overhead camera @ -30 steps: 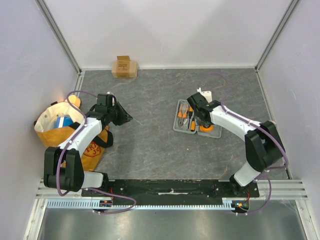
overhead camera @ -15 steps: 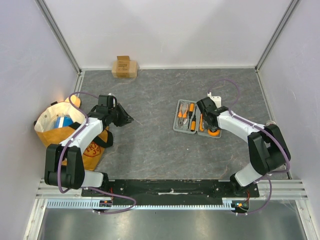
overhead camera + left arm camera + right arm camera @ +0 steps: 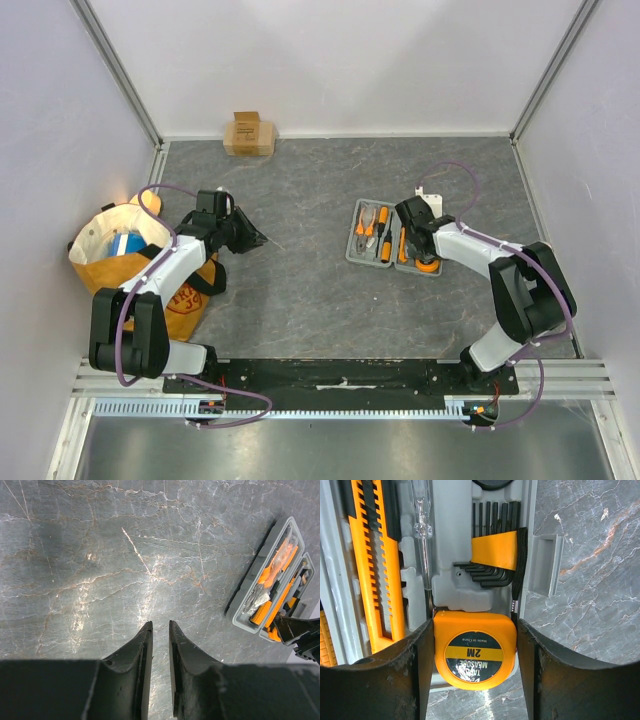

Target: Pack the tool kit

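The grey tool kit case (image 3: 352,255) lies open, right of the table's middle, with orange-and-black pliers (image 3: 368,222) and other tools in its slots. My right gripper (image 3: 418,250) is over its near right end. In the right wrist view the gripper (image 3: 475,625) is shut on the orange tape measure (image 3: 474,650), which sits at the edge of the case (image 3: 452,587) beside the hex keys (image 3: 492,550) and an orange utility knife (image 3: 372,565). My left gripper (image 3: 262,240) is shut and empty above bare table (image 3: 160,625), far left of the case (image 3: 235,616).
A yellow-orange bag (image 3: 120,255) stands at the left edge beside my left arm. A small brown cardboard box (image 3: 249,133) sits against the back wall. White walls close in the table on three sides.
My right gripper has moved across the case toward its near right end, where it now holds the tape measure. The left arm has hardly moved.
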Controlling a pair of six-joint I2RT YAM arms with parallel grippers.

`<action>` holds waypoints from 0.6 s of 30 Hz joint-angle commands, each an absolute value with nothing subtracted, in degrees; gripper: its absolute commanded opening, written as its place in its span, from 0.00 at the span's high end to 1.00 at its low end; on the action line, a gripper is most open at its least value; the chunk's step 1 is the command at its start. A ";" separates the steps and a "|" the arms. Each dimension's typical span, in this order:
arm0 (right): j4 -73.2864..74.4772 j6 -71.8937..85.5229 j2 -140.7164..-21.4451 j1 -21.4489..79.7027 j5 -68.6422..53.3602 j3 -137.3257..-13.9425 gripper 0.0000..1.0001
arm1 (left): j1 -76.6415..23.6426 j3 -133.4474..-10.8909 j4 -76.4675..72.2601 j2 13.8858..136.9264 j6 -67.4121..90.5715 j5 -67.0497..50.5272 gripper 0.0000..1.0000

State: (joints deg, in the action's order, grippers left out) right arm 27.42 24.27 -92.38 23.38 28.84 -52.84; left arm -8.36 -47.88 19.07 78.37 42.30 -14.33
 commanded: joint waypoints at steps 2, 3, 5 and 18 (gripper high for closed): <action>26.28 24.26 -92.29 23.11 30.15 -52.03 0.36 | -8.26 -47.46 16.88 78.57 40.52 -16.00 0.76; 26.37 24.34 -91.68 23.12 30.15 -52.03 0.33 | -8.26 -47.46 16.96 78.57 40.60 -16.00 0.76; 26.98 24.35 -90.45 23.12 30.06 -52.47 0.28 | -8.17 -47.37 16.96 78.49 40.61 -16.08 0.76; 32.25 23.73 -84.55 23.12 25.14 -55.63 0.30 | -8.17 -47.29 16.79 78.75 40.78 -16.35 0.76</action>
